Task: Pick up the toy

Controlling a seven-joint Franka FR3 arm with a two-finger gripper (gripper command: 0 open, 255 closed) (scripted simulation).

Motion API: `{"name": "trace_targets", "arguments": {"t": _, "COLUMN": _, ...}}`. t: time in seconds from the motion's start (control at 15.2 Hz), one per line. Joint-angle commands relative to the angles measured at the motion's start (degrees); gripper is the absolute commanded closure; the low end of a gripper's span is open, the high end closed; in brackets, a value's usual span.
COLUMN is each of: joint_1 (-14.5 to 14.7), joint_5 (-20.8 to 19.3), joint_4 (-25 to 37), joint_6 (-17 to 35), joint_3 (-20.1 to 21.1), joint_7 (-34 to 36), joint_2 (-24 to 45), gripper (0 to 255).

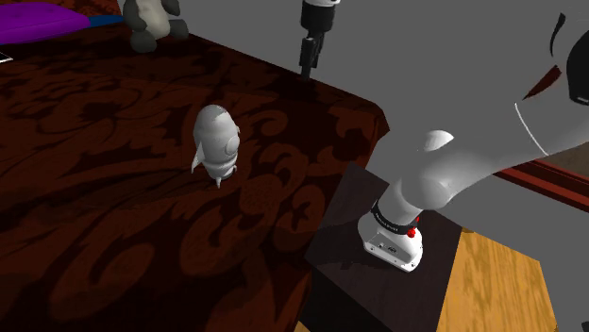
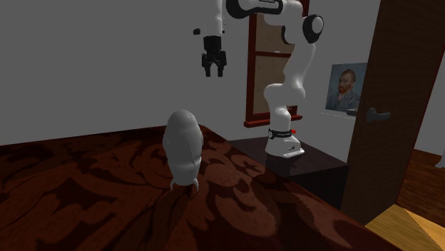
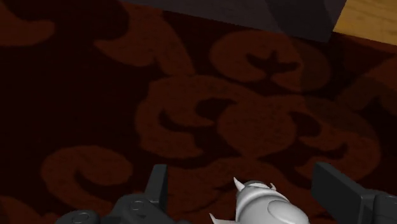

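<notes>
Toy (image 1: pixel 216 141): grey rocket — upright on patterned cover (image 1: pixel 104 198).
Gripper (image 2: pixel 213 73): well above toy — jaws spread, empty.

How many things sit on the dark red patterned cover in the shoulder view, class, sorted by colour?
Pale grey: 2, the rocket-shaped toy and a figure at the back.
Purple: 1, a flat thing with a blue handle.
Total: 3

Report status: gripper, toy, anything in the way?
Gripper open, high up, holding nothing. White rocket toy upright on the dark red patterned cover, well below it. Grey figure far off, out of the path.
</notes>
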Motion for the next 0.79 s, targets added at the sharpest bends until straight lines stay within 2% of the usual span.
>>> {"name": "trace_targets", "arguments": {"t": 0.0, "joint_1": 1.38, "joint_5": -1.33, "joint_4": 2.91, "joint_6": 0.97, "joint_3": 0.65, "joint_7": -3.50, "joint_2": 4.92, "gripper": 0}}
{"name": "trace_targets", "arguments": {"t": 0.73, "joint_1": 8.16, "joint_5": -10.07, "joint_4": 20.25, "joint_6": 1.69, "joint_3": 7.18, "joint_7": -18.22, "joint_2": 28.22, "gripper": 0}}
